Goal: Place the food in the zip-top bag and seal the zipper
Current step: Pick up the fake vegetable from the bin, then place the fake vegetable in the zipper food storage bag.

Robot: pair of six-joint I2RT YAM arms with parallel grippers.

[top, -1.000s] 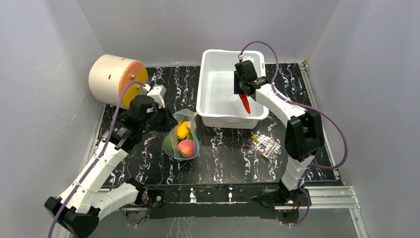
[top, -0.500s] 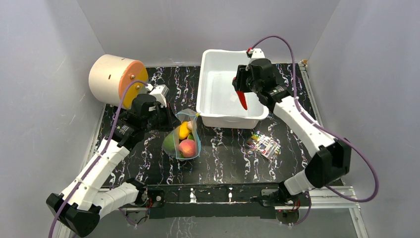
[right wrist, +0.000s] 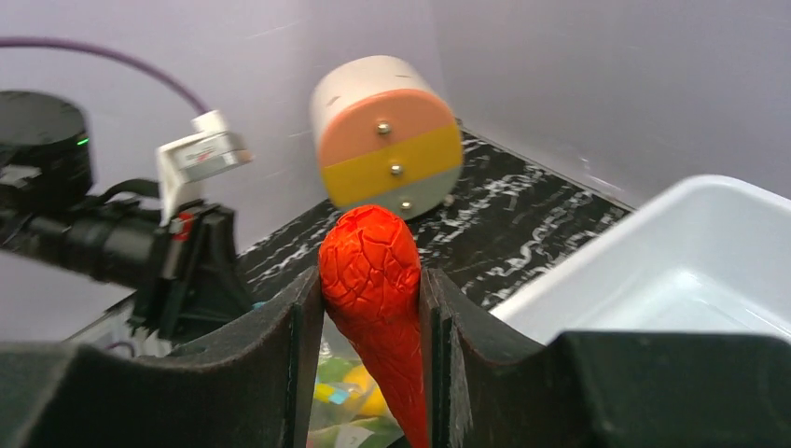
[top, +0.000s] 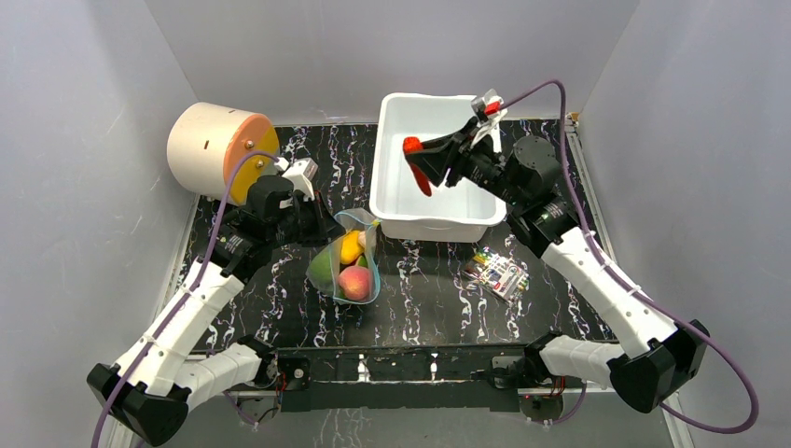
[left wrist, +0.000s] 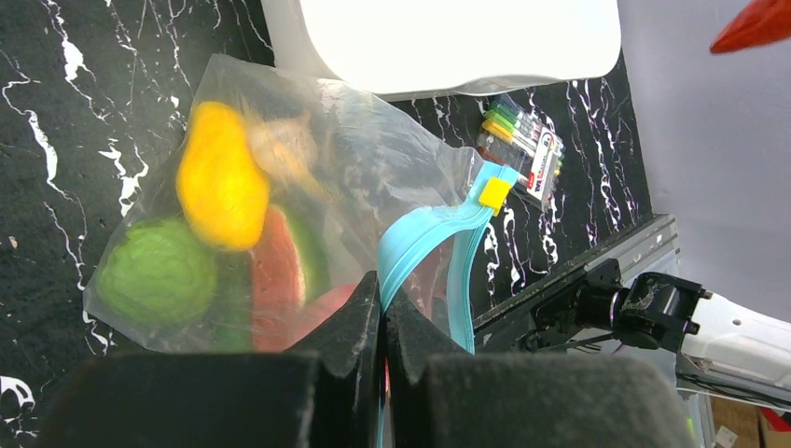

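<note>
Swung left and tipped near level since a second ago, right gripper point(top: 422, 161) now hangs above the left side of white bin point(top: 401, 210), jaws part-open and clamped on one red food piece point(right wrist: 369, 271), tapered, held clear of the bin. Black marbled table point(top: 429, 299) carries a peach-and-yellow cylinder point(top: 210, 149) on its side at far left and the clear zip-top bag point(left wrist: 373, 159) just left of the bin, with more food point(left wrist: 222, 187) inside, yellow, green and pink-red. Left gripper point(left wrist: 382, 313), unmoved, jaws fully closed, pinches the bag's blue-teal zipper point(left wrist: 424, 238); printed packet point(top: 499, 273) lies near the bin's right front corner.
</note>
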